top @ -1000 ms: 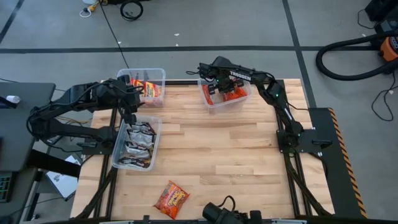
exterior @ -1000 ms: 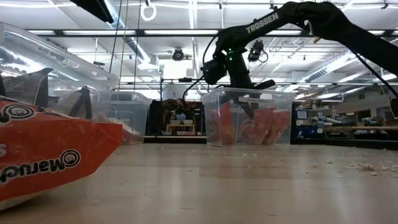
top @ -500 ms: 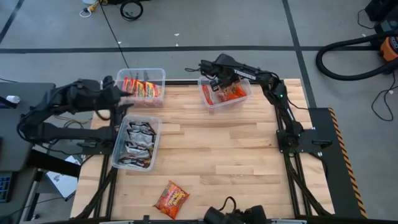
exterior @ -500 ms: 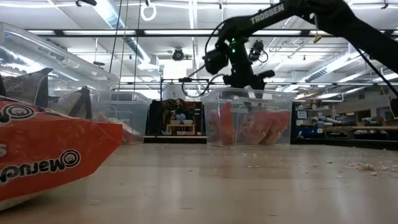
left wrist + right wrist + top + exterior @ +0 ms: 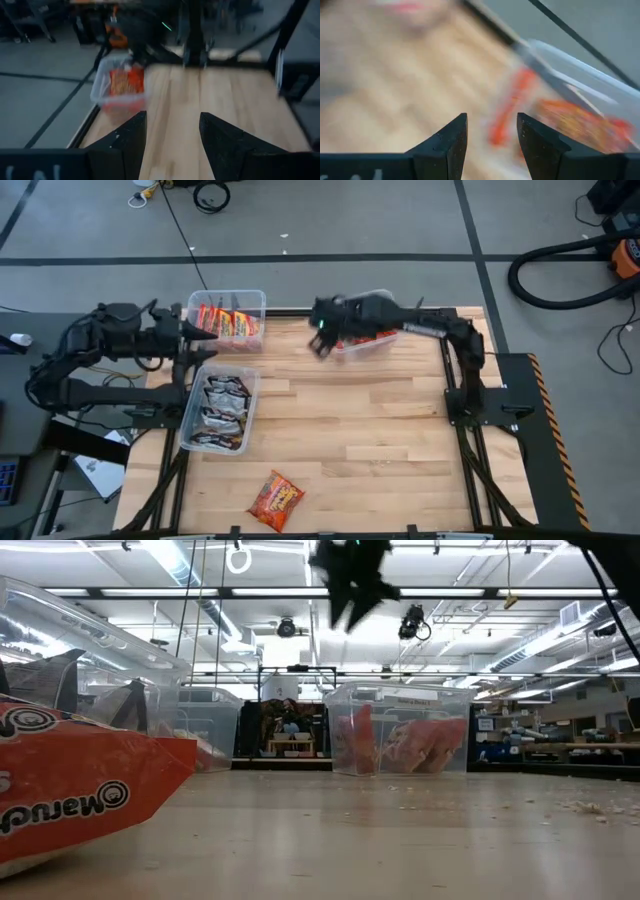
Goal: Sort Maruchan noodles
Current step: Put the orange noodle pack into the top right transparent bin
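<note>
We read "Maru" on the orange noodle packet (image 5: 70,795) lying alone, well apart from the orange-filled bin (image 5: 375,340). Both our left gripper (image 5: 170,131) and right gripper (image 5: 491,131) are released, empty.

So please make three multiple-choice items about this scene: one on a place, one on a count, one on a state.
1. Where does the loose orange packet lie?
A. on the table's near edge
B. in a bin
C. on the floor

2. How many clear bins stand on the table?
A. one
B. three
C. five

3. The right tool is:
A. shut on a packet
B. open, empty
C. shut, empty

Key: 1 A, it lies alone on the wood in the high view. 2 B, three bins show. 3 B, the right wrist view shows parted fingers with nothing between.
</note>
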`<state>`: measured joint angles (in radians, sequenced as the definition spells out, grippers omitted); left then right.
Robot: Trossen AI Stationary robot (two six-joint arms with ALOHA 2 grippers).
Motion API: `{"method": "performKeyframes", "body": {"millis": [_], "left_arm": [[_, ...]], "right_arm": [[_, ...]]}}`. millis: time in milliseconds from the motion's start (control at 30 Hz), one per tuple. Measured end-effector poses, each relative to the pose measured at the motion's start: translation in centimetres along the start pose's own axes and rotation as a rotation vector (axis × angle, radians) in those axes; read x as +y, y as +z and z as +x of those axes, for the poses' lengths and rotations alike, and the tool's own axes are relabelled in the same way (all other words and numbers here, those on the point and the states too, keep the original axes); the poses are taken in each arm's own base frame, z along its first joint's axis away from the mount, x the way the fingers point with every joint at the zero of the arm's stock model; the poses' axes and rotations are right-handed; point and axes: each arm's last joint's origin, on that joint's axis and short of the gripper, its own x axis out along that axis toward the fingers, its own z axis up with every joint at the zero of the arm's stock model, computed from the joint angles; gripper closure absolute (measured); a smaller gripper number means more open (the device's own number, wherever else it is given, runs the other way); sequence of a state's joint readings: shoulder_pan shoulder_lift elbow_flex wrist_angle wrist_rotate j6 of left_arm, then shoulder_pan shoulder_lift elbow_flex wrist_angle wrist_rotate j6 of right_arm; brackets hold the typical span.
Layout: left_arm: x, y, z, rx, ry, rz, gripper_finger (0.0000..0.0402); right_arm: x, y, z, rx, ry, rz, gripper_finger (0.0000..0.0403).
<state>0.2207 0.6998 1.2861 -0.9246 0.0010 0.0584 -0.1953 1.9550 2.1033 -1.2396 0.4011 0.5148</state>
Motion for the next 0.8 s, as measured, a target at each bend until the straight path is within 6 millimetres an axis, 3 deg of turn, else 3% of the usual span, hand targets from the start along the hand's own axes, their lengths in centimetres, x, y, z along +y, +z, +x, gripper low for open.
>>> {"method": "performKeyframes", "body": {"millis": [133,267,500,633,800], "left_arm": [[0.1,1.0,-0.3,-0.118,0.001,-0.076,0.0214],[0.1,1.7,-0.5,-0.187,-0.007,-0.149,0.0214],[0.1,1.5,-0.4,-0.17,-0.012,-0.204,0.0214],[0.0,0.9,-0.3,-0.104,-0.035,-0.202,0.0214],[-0.5,-0.2,-0.2,0.02,-0.181,-0.154,0.0214]], "right_arm": [[6.5,-2.7,-3.1,-0.087,0.236,-0.25,0.0227],[12.6,-6.7,-5.4,-0.14,0.466,-0.436,0.0228],[21.7,-13.8,-4.3,-0.121,0.723,-0.609,0.0228],[25.2,-18.9,-3.6,-0.156,0.691,-0.821,0.0228],[27.7,-24.1,-3.8,-0.206,0.657,-1.018,0.0224]]}}
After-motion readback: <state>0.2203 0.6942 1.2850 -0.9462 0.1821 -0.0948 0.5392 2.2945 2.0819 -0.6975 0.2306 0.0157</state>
